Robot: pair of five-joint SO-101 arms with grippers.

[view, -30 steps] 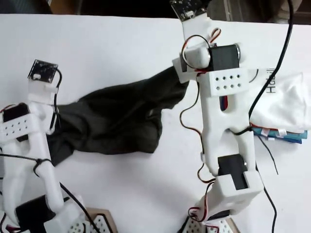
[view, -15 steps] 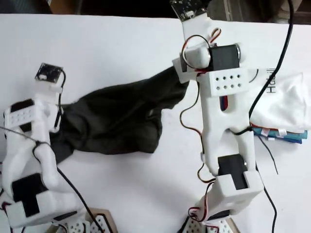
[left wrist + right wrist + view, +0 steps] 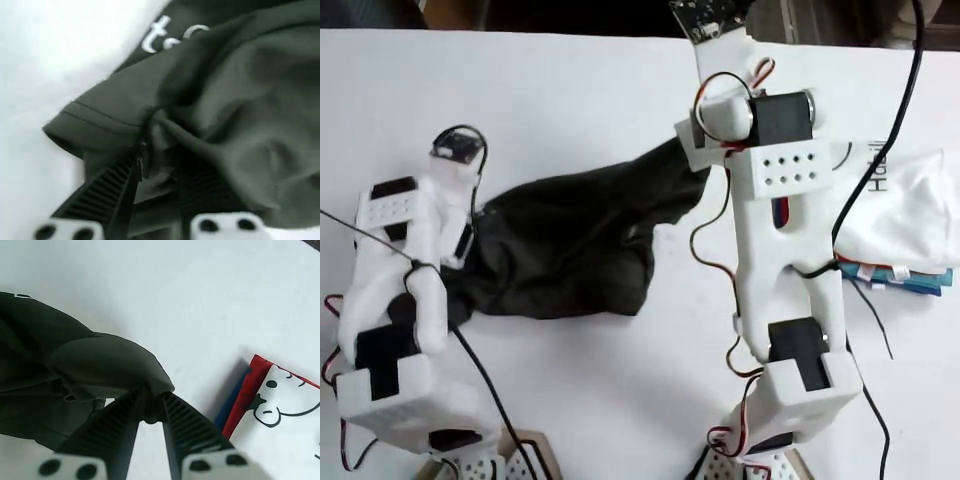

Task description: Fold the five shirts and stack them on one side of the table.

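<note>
A dark green shirt [image 3: 570,240] lies bunched across the middle of the white table [image 3: 550,90]. My left gripper [image 3: 465,235] is at the shirt's left end, shut on a fold of the cloth [image 3: 165,130] near a hem. At the shirt's right end, my right gripper [image 3: 695,150] is shut on the dark fabric [image 3: 100,360], which hangs over its fingers [image 3: 180,425]. A stack of folded shirts [image 3: 910,235] with a white one on top sits at the table's right edge; its red and blue edges [image 3: 260,390] show in the right wrist view.
Black and red cables [image 3: 865,190] run along the right arm and over the folded stack. The far side of the table is bare white surface. The arm bases [image 3: 800,400] stand at the near edge.
My left arm has swung right and forward toward the shirt, pushing its left end inward. The right arm has stayed still, holding its end.
</note>
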